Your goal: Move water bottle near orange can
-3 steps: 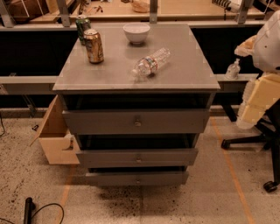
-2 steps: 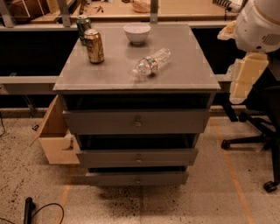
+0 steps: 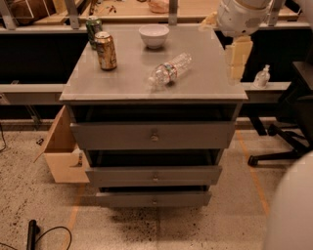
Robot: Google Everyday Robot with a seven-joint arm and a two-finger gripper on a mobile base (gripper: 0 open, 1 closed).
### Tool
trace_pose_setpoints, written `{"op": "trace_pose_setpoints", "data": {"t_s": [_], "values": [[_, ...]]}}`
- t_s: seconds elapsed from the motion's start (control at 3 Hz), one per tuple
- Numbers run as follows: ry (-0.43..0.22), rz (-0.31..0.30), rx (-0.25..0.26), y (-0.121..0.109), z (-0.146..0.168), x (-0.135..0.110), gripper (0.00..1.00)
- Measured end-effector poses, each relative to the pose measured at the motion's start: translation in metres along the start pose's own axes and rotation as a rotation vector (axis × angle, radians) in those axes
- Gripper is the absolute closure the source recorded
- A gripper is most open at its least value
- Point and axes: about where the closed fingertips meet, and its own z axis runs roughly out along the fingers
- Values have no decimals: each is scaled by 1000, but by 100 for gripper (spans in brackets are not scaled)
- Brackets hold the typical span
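Note:
The water bottle (image 3: 169, 71) lies on its side near the middle of the grey cabinet top (image 3: 122, 85), cap end pointing to the front left. The orange can (image 3: 105, 50) stands upright at the back left of the top, well apart from the bottle. My gripper (image 3: 236, 72) hangs at the top's right edge under the white arm (image 3: 242, 14), to the right of the bottle and above the surface. It holds nothing that I can see.
A darker green can (image 3: 93, 28) stands just behind the orange can. A white bowl (image 3: 154, 35) sits at the back centre. Drawers (image 3: 152, 135) stick out below. A cardboard box (image 3: 61, 149) is on the floor at left, an office chair (image 3: 293, 112) at right.
The arm and gripper have moved toward the back and to the left, from beside the cabinet's right side to over its right edge. The bottle and cans have not moved.

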Motion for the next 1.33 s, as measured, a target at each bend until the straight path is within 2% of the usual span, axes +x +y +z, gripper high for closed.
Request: {"op": "trace_pose_setpoints", "data": {"t_s": [0.33,0.67,1.0,1.33], "values": [[-66,-148,15,-55,31,-30,0],[-68,-150,79,-74,27,-30,0],[-80,-163,100,-86,38,-34,0],[-93,-234,92,-104,66,-41,0]]}}
